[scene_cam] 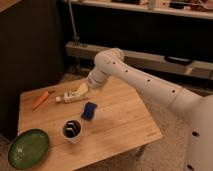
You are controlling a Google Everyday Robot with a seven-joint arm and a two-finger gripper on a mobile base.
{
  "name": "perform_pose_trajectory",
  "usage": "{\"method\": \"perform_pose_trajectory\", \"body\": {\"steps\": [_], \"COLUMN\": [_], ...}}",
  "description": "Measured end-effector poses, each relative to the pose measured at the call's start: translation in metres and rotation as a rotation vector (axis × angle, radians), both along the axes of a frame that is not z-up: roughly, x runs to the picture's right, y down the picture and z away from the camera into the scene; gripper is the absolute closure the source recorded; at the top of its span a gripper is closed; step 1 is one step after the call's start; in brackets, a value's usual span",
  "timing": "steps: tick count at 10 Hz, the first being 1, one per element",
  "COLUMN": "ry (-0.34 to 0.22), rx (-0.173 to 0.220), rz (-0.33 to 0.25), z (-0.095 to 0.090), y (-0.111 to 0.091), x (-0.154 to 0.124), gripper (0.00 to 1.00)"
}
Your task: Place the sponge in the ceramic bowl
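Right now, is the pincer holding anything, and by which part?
Cannot be told. The pincer hangs well above the table; the sponge lies apart from it, unheld.

Wooden table (120,125), one.
Dark cup (72,130): reference item.
Sponge (89,110): blue, flat, just behind and right of the cup.
Ceramic bowl (28,148): green, front-left of the cup.
Carrot (40,99): behind the cup, far left.
Pale bottle (66,98): lying behind the cup.
Gripper (82,91): behind the cup, at the bottle's right end.
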State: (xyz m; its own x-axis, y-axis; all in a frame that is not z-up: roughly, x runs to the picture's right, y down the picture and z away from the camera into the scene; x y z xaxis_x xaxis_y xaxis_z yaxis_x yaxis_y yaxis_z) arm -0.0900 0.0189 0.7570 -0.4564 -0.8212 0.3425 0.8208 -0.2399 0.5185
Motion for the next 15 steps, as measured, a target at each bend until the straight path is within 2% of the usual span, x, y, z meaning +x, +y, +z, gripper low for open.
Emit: {"method": "perform_pose_trajectory", "body": {"steps": [3, 5, 8, 10, 13, 15], "ry": [0.086, 0.127, 0.160, 0.188, 0.214, 0.219], "rx": [0.023, 0.019, -0.018, -0.057, -0.094, -0.123], "rz": [0.011, 0.029, 0.078, 0.106, 0.119, 0.114], "z": [0.011, 0.028, 0.066, 0.093, 0.115, 0.131], "y": [0.001, 0.007, 0.025, 0.039, 0.048, 0.061], "x": [0.003, 0.001, 0.000, -0.003, -0.006, -0.012], "gripper": [0.20, 0.20, 0.20, 0.20, 0.20, 0.20]}}
